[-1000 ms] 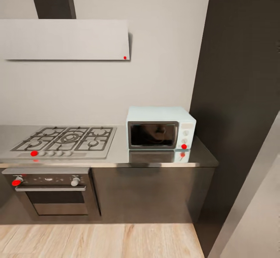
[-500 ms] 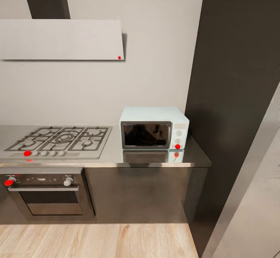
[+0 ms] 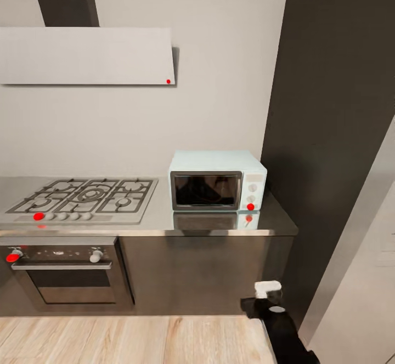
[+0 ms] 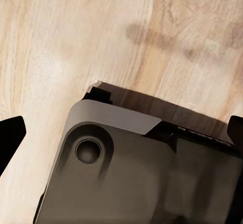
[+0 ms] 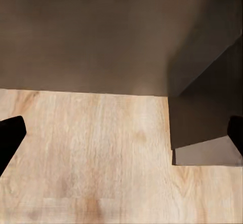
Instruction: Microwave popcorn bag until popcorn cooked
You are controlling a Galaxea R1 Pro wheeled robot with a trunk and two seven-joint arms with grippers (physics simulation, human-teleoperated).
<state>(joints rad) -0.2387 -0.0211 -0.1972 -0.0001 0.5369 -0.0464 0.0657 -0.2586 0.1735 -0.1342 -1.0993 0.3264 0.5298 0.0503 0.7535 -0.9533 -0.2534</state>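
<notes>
One closed microwave (image 3: 218,181) faces you from the right end of the worktop (image 3: 159,219), beside the hob (image 3: 82,197) to its left; through its dark door you can't tell what's inside. No bag lies on this stretch. Both wrist cameras look down at the floor (image 5: 91,153) with end effector fingertips spread wide, holding nothing. Your right arm (image 3: 277,320) sits low, clear of the cabinet.

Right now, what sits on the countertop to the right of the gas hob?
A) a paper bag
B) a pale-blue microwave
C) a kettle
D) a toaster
B: the pale-blue microwave, door shut, stands on the countertop right of the gas hob.
</notes>
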